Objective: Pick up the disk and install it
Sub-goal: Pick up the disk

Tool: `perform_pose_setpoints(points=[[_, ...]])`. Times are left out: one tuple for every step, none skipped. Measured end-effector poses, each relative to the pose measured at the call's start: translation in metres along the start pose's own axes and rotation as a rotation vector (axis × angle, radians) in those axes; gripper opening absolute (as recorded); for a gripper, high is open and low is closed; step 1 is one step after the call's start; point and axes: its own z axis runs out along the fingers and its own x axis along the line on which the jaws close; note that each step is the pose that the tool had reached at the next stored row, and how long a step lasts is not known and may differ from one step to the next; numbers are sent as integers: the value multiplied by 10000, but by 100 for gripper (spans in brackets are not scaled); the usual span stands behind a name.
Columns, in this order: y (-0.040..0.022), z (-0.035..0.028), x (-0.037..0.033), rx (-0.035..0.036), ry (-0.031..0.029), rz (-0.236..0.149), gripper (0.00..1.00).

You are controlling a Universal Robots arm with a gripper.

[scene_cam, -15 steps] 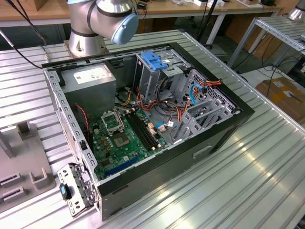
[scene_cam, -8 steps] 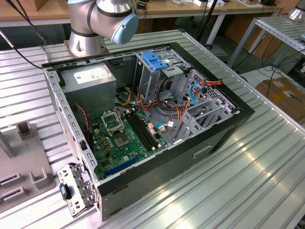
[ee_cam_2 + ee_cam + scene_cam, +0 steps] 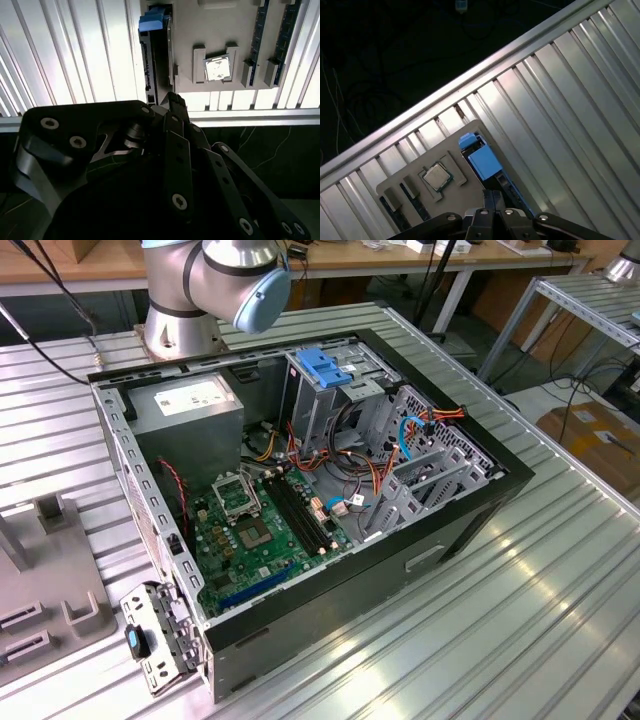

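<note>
Gripper (image 3: 172, 100) hangs over a grey fixture plate (image 3: 200, 30) near the edge of the ribbed metal table (image 3: 75, 55). It is over the disk (image 3: 156, 50). The gripper is closed. Can't tell whether it is touching the disk, as its own black linkage blocks that spot in both wrist views.

The disk stands on edge in a slot at the side of the plate, with its blue carrier frame at the far end. In the first wrist view the gripper (image 3: 493, 196) and the disk (image 3: 484, 161) line up along the plate (image 3: 447, 150).

Just beside the disk a processor chip (image 3: 217, 68) lies flat in a raised holder, and memory sticks (image 3: 260, 30) sit in slots beyond it.

Exterior view: an open computer case (image 3: 470, 510) lies on the table (image 3: 520, 620), full of loose cables. Inside is a grey drive cage (image 3: 315, 405) topped by a blue latch (image 3: 325, 365). The arm's base joint (image 3: 240, 275) stands behind the case.
</note>
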Motion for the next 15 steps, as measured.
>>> perform_pose_setpoints(points=[[0, 0, 0, 2, 4, -139, 11], [0, 1, 0, 4, 13, -400, 11], [0, 1, 0, 6, 19, -571, 11], [0, 1, 0, 9, 28, -837, 11], [0, 1, 0, 11, 35, -1045, 11], [0, 1, 0, 12, 40, -1207, 11], [0, 2, 0, 15, 48, -1447, 11], [0, 2, 0, 17, 54, -1641, 11], [0, 3, 0, 22, 64, -1977, 11], [0, 4, 0, 27, 73, -2266, 11], [0, 4, 0, 31, 75, -2411, 11], [0, 5, 0, 39, 72, -2538, 11], [0, 6, 0, 63, 60, -2715, 11], [0, 8, 0, 86, 44, -2816, 11], [-1, 9, 0, 116, 17, -2959, 11]])
